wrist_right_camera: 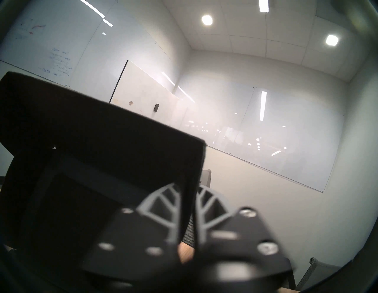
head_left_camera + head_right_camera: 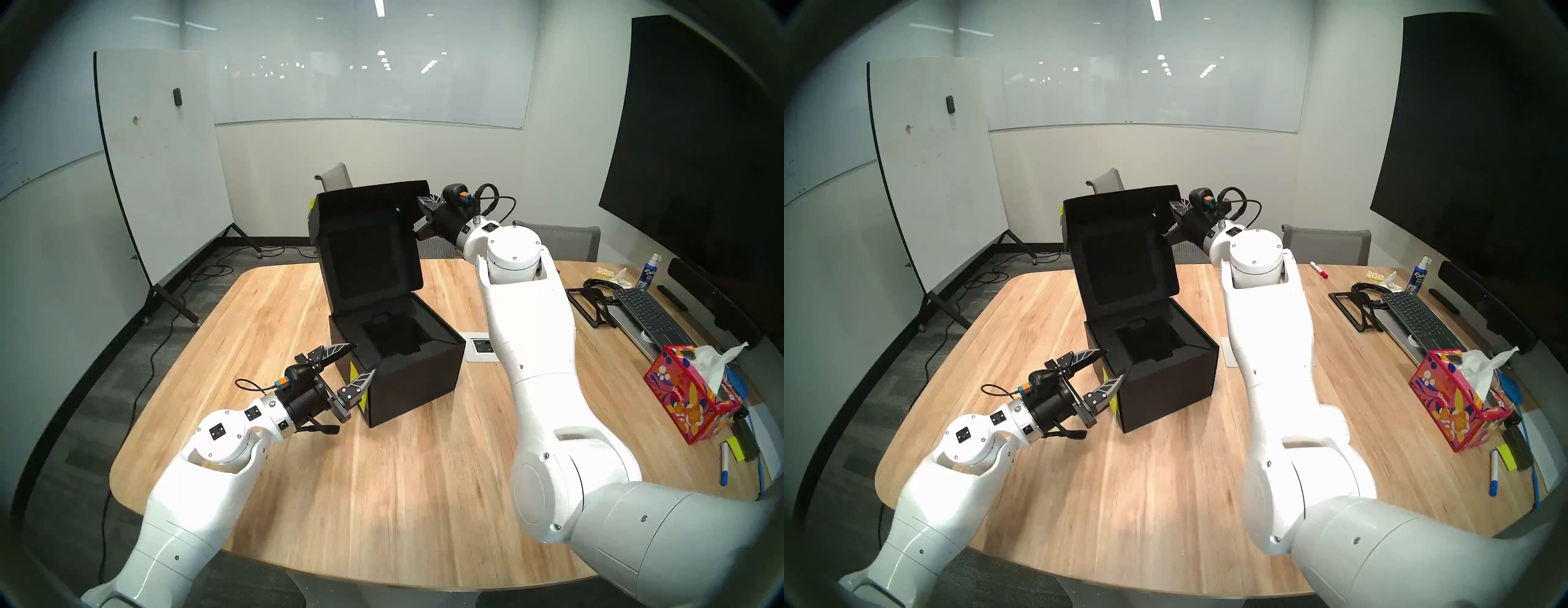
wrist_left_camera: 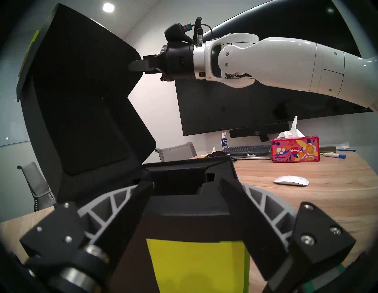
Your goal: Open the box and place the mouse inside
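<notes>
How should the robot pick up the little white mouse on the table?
From above, pinching the mouse across its narrow sides. It lies flat and low on the table, with a smooth domed top and nothing close beside it, so fingers have room on both sides.

Pale walls with glass boards (image 2: pixel 373 72); rolling whiteboard (image 2: pixel 161 170) left; wooden table (image 2: pixel 382 467); grey chairs (image 2: pixel 560 242); dark screen (image 2: pixel 695 148) right.

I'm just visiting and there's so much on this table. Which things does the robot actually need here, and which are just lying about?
Part of the job:
box
lid, pinched by the right gripper
mouse
left gripper, straddling the box corner

Just lying about:
tissue box
keyboard
spray bottle
markers
</notes>
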Controlling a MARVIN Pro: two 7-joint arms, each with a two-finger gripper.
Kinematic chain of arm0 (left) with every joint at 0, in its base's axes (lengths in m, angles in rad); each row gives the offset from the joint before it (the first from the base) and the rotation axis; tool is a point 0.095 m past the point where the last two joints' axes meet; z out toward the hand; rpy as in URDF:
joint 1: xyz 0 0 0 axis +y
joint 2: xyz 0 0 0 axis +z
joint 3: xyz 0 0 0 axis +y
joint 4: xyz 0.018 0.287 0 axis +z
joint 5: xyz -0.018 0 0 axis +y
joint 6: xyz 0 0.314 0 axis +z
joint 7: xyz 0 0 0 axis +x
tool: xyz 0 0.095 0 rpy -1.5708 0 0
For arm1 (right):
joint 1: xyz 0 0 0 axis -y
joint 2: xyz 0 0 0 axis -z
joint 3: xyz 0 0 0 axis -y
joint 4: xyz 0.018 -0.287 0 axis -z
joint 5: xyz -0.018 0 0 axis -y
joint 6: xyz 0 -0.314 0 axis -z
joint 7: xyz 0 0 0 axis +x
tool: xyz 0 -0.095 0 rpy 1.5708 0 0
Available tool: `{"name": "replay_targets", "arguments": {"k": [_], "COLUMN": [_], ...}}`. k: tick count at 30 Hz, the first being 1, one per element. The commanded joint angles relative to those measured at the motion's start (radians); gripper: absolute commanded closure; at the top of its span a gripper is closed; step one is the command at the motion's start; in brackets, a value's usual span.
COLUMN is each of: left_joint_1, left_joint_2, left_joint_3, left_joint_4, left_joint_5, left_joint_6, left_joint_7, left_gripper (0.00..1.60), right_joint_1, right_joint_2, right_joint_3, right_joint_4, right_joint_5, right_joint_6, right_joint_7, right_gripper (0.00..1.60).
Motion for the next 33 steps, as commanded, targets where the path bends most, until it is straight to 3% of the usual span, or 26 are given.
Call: {"name": "replay_targets", "arguments": {"k": [1, 2, 10, 23, 31, 33], "left_joint_1": [0.007, 0.007, 0.008, 0.015, 0.021, 0.02], "left_joint_2": [-0.002, -0.002, 0.0, 0.019, 0.025, 0.032], "left_joint_3": [0.01, 0.011, 0.014, 0.019, 0.019, 0.02], "left_joint_4": [0.01, 0.011, 0.011, -0.006, -0.021, -0.027], "left_joint_5": [0.014, 0.014, 0.01, 0.017, 0.028, 0.046], "left_joint_6": [0.0, 0.0, -0.003, -0.012, -0.027, -0.044], "left_joint_7": [0.005, 0.006, 0.005, -0.001, 0.001, 0.003], "left_gripper": [0.53, 0.6, 0.65, 0.82, 0.68, 0.51], "right_joint_1": [0.01, 0.008, -0.035, -0.218, -0.321, -0.347], "right_joint_2": [-0.011, -0.011, 0.005, 0.034, 0.031, 0.031], "right_joint_3": [-0.009, -0.01, 0.002, 0.075, 0.126, 0.139], "right_joint_4": [-0.077, -0.083, -0.158, -0.346, -0.445, -0.471], "right_joint_5": [-0.011, -0.012, -0.009, 0.045, 0.095, 0.106], "right_joint_6": [0.009, 0.011, 0.031, 0.0, -0.032, -0.038], "right_joint_7": [-0.012, -0.011, 0.002, 0.059, 0.1, 0.109], "right_gripper": [0.0, 0.0, 0.0, 0.0, 0.0, 0.0]}}
